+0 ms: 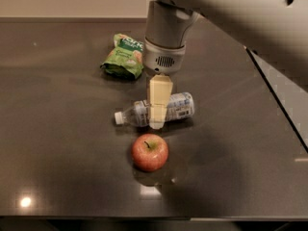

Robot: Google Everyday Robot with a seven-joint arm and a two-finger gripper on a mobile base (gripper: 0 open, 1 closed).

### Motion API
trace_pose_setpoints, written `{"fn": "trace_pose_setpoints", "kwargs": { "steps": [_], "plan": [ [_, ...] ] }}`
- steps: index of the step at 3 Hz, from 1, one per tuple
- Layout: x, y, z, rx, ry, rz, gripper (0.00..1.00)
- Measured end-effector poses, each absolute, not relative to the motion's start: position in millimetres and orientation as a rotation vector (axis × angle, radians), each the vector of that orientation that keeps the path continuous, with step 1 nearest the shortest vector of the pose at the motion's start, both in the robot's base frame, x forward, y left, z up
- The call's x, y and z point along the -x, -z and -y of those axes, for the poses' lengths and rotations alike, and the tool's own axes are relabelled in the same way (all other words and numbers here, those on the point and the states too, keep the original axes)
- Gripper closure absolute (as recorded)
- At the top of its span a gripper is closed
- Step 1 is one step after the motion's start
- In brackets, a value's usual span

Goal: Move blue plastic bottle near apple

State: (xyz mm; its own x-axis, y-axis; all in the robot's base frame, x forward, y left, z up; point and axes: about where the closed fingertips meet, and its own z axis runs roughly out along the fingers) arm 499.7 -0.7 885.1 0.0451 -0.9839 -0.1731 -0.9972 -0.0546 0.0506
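Observation:
The blue plastic bottle (175,107) lies on its side on the dark table (57,143), white cap pointing left. The red apple (150,152) stands just in front of it, a small gap apart. My gripper (157,115) comes straight down over the bottle's middle and is open. One cream finger (158,100) crosses the bottle's front, and the other is hidden behind it. The bottle rests on the table.
A green snack bag (125,56) lies behind and to the left of the bottle. The table's right edge (279,105) runs diagonally at the right. My arm fills the upper right of the view.

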Motion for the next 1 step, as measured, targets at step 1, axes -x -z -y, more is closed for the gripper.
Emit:
{"fn": "trace_pose_setpoints", "kwargs": {
  "steps": [1],
  "plan": [
    [-499.7, -885.4, 0.7, 2.21, -0.247, -2.1, 0.0]
  ]
}}
